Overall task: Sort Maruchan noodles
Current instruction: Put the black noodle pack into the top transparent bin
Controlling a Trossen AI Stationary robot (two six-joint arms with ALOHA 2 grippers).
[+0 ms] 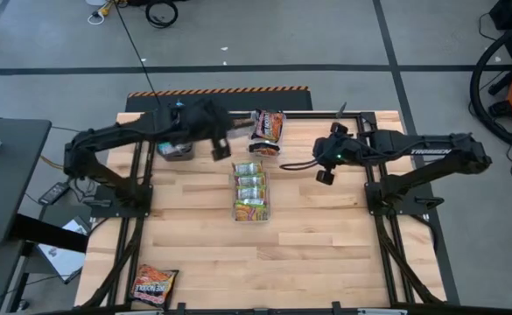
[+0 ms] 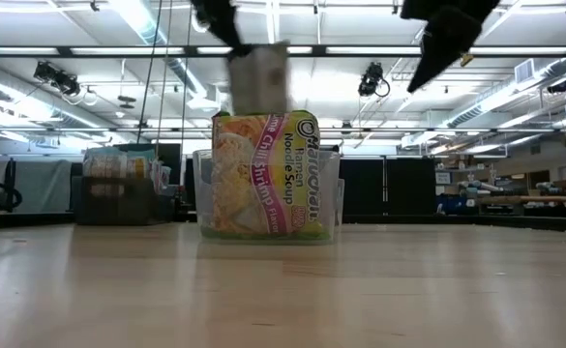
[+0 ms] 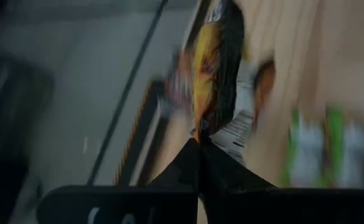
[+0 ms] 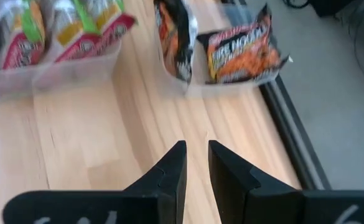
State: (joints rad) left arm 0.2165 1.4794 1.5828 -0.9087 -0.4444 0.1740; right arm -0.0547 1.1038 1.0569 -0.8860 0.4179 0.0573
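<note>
Noodle packets mostly sorted: yellow-green packets (image 1: 250, 192) upright in clear middle bin (image 1: 235, 202), dark orange packets (image 1: 268, 127) in bin at table's far edge, pale ones in dark bin (image 1: 178, 150) under left arm. One orange packet (image 1: 153, 286) loose at near left corner; I judge it's what's left. My left gripper (image 1: 221, 140) hangs between dark bin and middle bin, fingers pressed together, whether pinching anything I can't tell. My right gripper (image 4: 196, 163) hovers just beside far bin, fingers slightly parted, holding nothing.
</note>
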